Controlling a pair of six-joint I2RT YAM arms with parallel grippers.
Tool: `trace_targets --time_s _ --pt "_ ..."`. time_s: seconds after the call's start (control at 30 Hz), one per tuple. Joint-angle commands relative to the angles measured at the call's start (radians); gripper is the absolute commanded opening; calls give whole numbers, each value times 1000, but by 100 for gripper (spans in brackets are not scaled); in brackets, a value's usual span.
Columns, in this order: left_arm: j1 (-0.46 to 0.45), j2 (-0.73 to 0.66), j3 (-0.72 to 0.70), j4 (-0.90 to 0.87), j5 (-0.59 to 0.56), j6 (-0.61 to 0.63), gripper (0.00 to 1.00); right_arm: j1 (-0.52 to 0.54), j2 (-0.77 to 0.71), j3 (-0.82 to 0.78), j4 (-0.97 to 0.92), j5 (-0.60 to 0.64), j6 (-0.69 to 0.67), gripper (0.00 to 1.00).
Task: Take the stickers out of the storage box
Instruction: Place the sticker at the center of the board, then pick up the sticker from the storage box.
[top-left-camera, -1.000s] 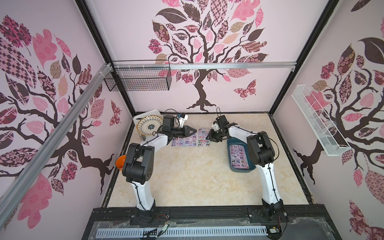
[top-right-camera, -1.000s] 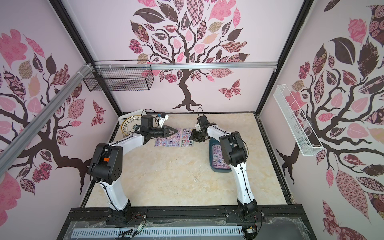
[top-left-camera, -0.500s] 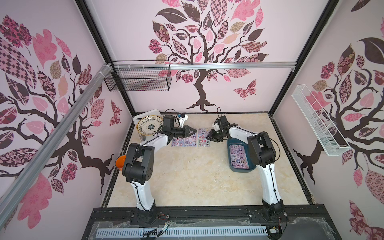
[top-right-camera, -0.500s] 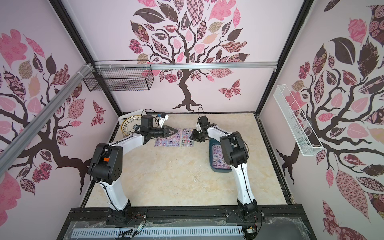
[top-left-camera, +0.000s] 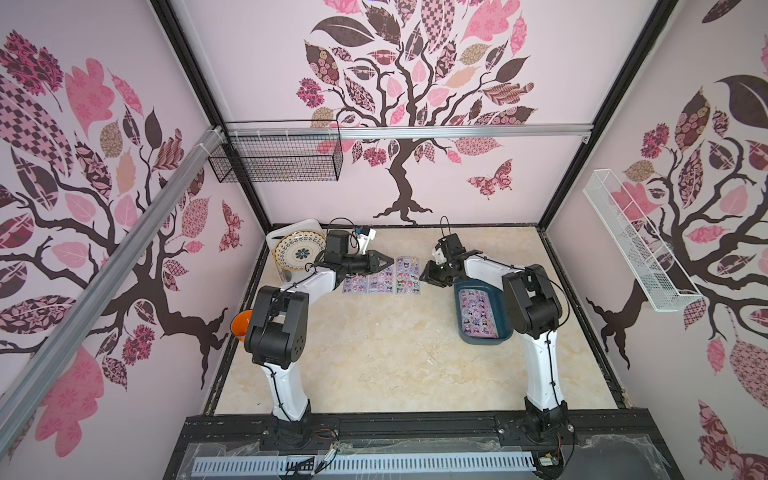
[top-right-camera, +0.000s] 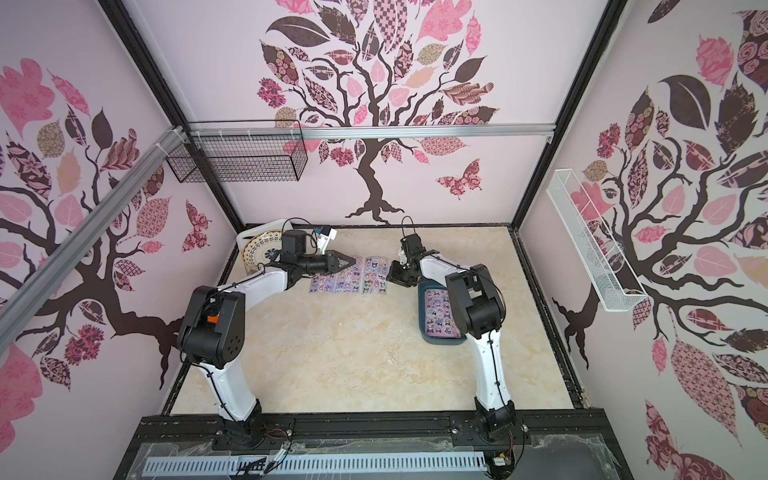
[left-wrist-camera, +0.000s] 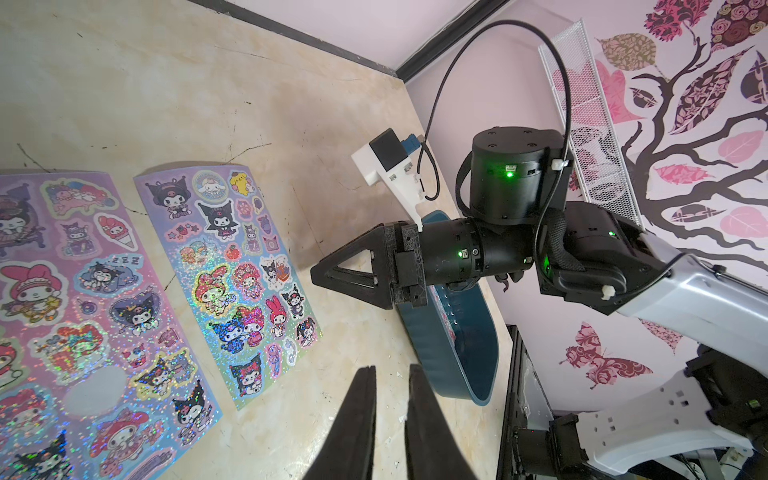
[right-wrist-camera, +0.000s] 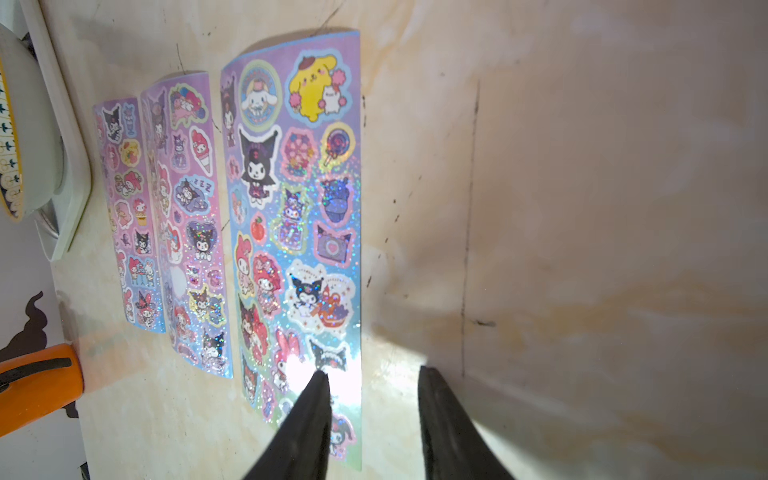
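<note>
I have my left gripper (top-left-camera: 387, 262) barely parted and empty; my right gripper (top-left-camera: 427, 277), facing it, gapes wider, gripping nothing.

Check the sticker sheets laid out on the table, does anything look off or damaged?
One thing: the middle sheet of the three on the table has a blank pale patch where a sticker seems missing.

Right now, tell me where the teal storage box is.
In both top views the storage box sits on the tabletop at the robot's right. The right end effector is just off its far left corner, and the laid-out sticker sheets lie further left.
</note>
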Motion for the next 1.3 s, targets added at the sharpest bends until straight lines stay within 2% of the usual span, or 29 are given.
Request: trace_targets --time_s 0.0,0.23,0.4,0.7,0.97,1.17,1.27 --pt "5 -8 18 28 6 -6 20 -2 -90 -10 18 -3 2 40" --pt "6 -7 17 35 5 -23 21 -8 -160 -13 -13 -8 -30 42" --pt "6 -4 18 28 4 -25 21 -16 -192 9 -110 -28 -97 42" --pt "6 -8 11 19 -9 -16 21 -60 -451 -123 -250 43 -194 47" --pt "5 -22 6 16 -40 -1 21 -155 -640 -366 -312 184 -221 56" --pt "4 -31 7 0 -60 14 21 -170 -660 -488 -319 285 -237 74" --pt "-6 -32 2 26 -59 -1 21 -169 -625 -492 -323 312 -244 79"
